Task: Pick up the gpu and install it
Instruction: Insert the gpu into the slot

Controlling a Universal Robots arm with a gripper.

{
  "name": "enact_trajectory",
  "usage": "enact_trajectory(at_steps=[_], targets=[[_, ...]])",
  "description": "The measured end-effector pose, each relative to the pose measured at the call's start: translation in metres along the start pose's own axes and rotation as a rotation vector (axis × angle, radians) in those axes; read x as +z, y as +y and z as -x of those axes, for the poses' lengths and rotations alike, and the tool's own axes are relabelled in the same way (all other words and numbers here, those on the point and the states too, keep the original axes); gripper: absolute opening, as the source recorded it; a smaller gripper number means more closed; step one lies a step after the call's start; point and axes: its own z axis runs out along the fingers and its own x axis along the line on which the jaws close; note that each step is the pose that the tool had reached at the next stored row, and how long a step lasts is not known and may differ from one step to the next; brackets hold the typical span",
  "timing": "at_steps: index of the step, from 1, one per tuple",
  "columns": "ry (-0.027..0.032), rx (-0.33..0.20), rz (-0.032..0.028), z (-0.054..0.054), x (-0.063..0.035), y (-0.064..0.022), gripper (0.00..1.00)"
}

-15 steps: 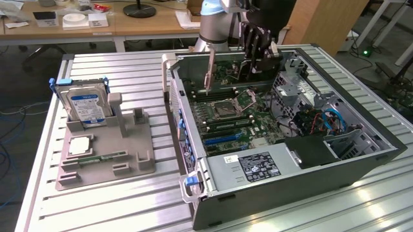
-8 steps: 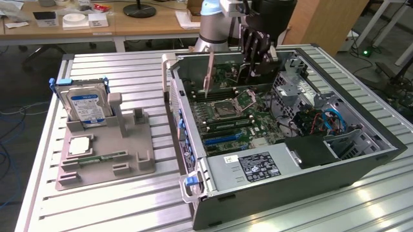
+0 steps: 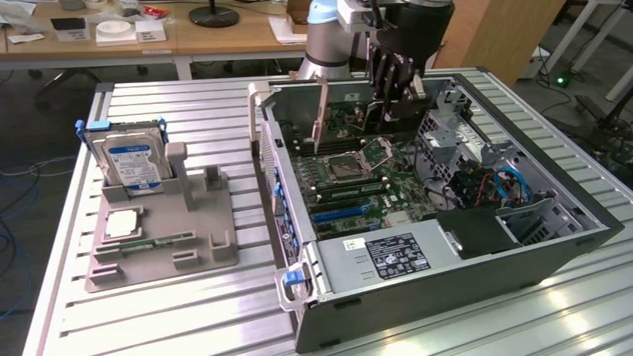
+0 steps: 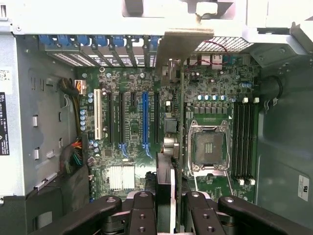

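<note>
One gpu [image 4: 168, 161] we see clenched edge-on between the fingers of the gripper [image 4: 166, 208], hanging over the motherboard [image 4: 129, 122] inside the open computer case [image 3: 534, 267].

Open slots [image 4: 120, 120] lie clear; CPU socket [image 4: 210, 147] and drive cage [image 3: 460, 137] crowd alongside.

A: Any text legible?
B: None. Black label [image 3: 405, 254] on the power supply [image 3: 381, 267], near end of the case: white print, too small to read.
A: The hard drive [image 3: 132, 165] on the exterior view's left?
B: Blue-white label [image 3: 135, 167], unreadable. Same for the white sticker [image 4: 303, 187] on the case wall.
</note>
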Motion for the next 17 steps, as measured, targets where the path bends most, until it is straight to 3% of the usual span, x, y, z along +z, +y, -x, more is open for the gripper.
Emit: enact_trajectory(at_steps=[17], targets=[[-0.0002,-0.012,0.0004,-0.0015,0.0077,-0.002,0.28]])
